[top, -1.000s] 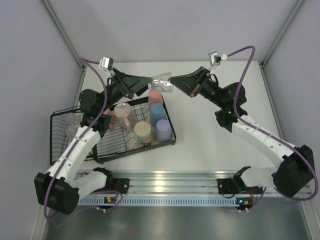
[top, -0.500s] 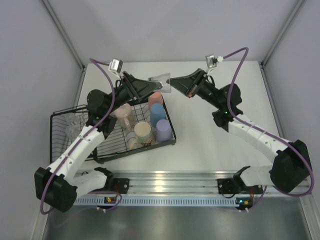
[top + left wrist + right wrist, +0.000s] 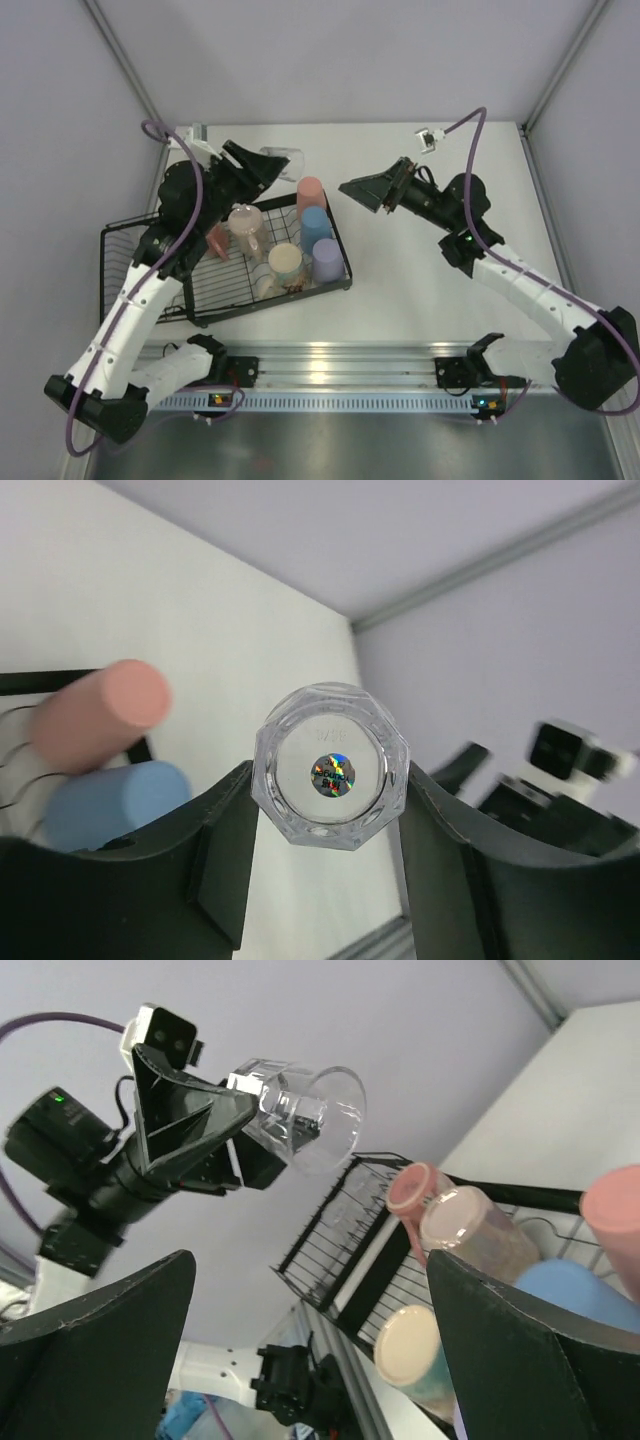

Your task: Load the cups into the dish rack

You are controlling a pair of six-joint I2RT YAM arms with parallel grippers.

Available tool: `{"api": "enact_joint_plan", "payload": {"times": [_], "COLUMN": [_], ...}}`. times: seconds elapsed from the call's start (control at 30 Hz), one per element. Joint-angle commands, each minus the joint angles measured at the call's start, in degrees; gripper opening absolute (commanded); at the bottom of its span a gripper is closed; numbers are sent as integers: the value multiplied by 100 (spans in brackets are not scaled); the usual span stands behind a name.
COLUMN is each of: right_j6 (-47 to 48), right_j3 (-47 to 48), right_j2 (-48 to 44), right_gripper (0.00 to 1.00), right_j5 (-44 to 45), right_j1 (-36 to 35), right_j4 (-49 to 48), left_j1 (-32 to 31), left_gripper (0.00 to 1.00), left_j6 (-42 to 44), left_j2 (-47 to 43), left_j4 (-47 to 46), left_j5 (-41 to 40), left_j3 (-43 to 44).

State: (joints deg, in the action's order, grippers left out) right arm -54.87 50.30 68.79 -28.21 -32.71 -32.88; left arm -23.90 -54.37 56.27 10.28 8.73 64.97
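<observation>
Left gripper (image 3: pixel 268 168) is clamped on a clear glass (image 3: pixel 331 772), fingers pressed to either side of its base. Glass look: thick faceted base, roughly octagonal, with a small round holographic sticker at the centre. The right wrist view shows see-through walls widening to a round rim. It is held sideways in the air, mouth pointing away from the left wrist toward the right arm. It touches nothing but the fingers. From the top view it sits just past the far edge of the rack (image 3: pixel 120 290), near the salmon tumbler (image 3: pixel 310 190).

Right gripper (image 3: pixel 358 192) is spread wide with nothing between the fingers. It is off to the right of the rack, above the table (image 3: pixel 430 290), facing the glass and well apart from it.

The rack is black wire and sits on the left half of the table. Along its right end stand the salmon tumbler, a blue tumbler (image 3: pixel 316 222) and a lavender tumbler (image 3: pixel 326 258) in a row, close together. A cream mug (image 3: pixel 285 264) is just left of the lavender one. A pink mug (image 3: pixel 245 225) is further left, mid-rack.
</observation>
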Motion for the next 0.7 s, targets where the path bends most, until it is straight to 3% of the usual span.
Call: {"api": "enact_joint_plan", "payload": {"times": [0.0, 0.17, 0.37, 0.67], "right_j6": [932, 1443, 1637, 1638], "right_j3": [418, 673, 674, 498], "right_j2": [-629, -946, -1096, -956], "right_gripper": [99, 99, 99, 99], "right_j5": [455, 1133, 1019, 703], "right_j1": [36, 28, 36, 36], "right_j4": [1483, 2751, 2884, 2893], "left_j1": [52, 79, 87, 87], "left_gripper": [0, 0, 0, 0], "left_j6": [585, 664, 419, -415], "left_j2": [-90, -90, -28, -687], "left_j4": [2186, 3321, 4868, 6685], "left_j5": [-2092, -3593, -4713, -6137], "left_j3": [725, 1316, 1870, 1800]}}
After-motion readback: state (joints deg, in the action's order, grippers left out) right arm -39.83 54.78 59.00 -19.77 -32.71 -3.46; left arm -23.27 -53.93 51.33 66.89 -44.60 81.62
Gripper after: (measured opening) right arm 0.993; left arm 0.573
